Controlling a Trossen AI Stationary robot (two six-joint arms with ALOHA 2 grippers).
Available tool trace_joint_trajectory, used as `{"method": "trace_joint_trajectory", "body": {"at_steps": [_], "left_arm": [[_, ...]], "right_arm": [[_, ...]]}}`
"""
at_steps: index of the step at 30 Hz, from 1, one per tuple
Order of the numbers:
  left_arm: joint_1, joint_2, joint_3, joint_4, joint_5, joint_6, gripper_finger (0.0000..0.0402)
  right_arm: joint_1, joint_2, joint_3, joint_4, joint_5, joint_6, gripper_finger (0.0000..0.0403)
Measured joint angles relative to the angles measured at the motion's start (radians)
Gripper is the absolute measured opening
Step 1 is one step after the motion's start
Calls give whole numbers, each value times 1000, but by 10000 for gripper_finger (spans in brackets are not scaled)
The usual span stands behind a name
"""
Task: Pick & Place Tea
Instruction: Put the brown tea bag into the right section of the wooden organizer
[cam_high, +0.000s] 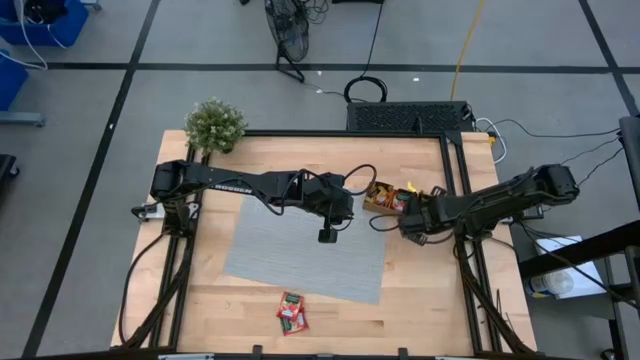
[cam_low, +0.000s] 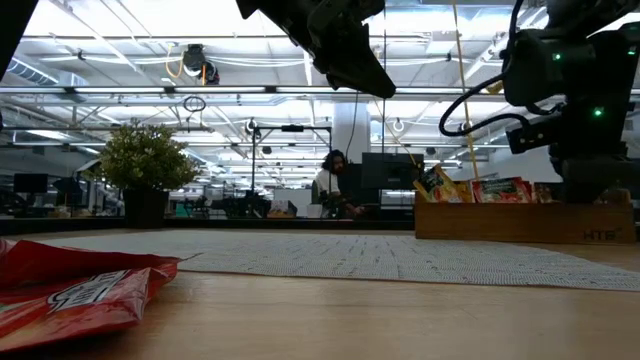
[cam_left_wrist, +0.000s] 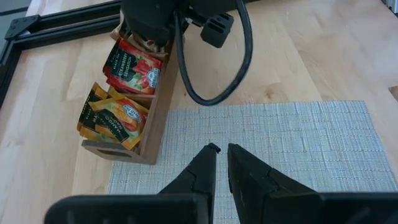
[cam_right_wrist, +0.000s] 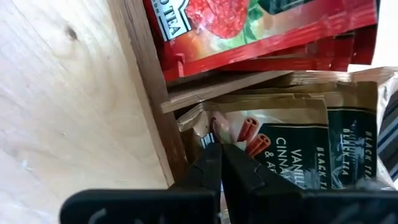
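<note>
A brown wooden tray (cam_high: 385, 198) at the table's right far part holds upright tea sachets: red ones (cam_right_wrist: 261, 31), orange-yellow ones (cam_left_wrist: 112, 118) and pale ones with dark green (cam_right_wrist: 292, 149). My right gripper (cam_right_wrist: 219, 151) reaches into the tray's pale compartment, shut and holding nothing. My left gripper (cam_left_wrist: 221, 151) hovers over the grey mat (cam_high: 300, 250), slightly open and holding nothing. Two red sachets (cam_high: 292, 312) lie flat on the wood near the table's near edge. My right gripper's shut fingertips are in front of a pale sachet, next to the tray's wooden wall (cam_right_wrist: 149, 81). The sachet still stands in its compartment among the others.
A potted plant (cam_high: 214, 125) stands at the table's far left corner. The tray's divider (cam_right_wrist: 211, 90) separates the red sachets from the pale ones. A black cable (cam_left_wrist: 242, 56) loops from the right arm over the wood beside the tray. Bare wood surrounds the mat.
</note>
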Motion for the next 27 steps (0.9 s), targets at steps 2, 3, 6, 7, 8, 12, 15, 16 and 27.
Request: {"method": "trace_joint_trajectory", "body": {"at_steps": [2, 3, 6, 7, 8, 12, 15, 16, 27], "left_arm": [[0, 0, 0, 0, 0, 0, 49], [0, 0, 0, 0, 0, 0, 49], [0, 0, 0, 0, 0, 0, 49], [0, 0, 0, 0, 0, 0, 49], [0, 0, 0, 0, 0, 0, 49], [0, 0, 0, 0, 0, -1, 49], [0, 0, 0, 0, 0, -2, 49], [0, 0, 0, 0, 0, -2, 49], [0, 0, 0, 0, 0, -3, 49]], "right_arm": [[0, -24, -2, 2, -9, 3, 0], [0, -38, -1, 3, -14, 4, 0], [0, -76, 15, 0, -25, 7, 0], [0, -86, 22, 0, -24, 6, 0], [0, -99, 26, -1, -24, 6, 0], [0, -143, 40, -12, -13, -2, 0], [0, -169, 40, -23, -10, 3, 0], [0, -174, 40, -26, -10, 3, 0], [0, -176, 5, -22, -17, 18, 14]]}}
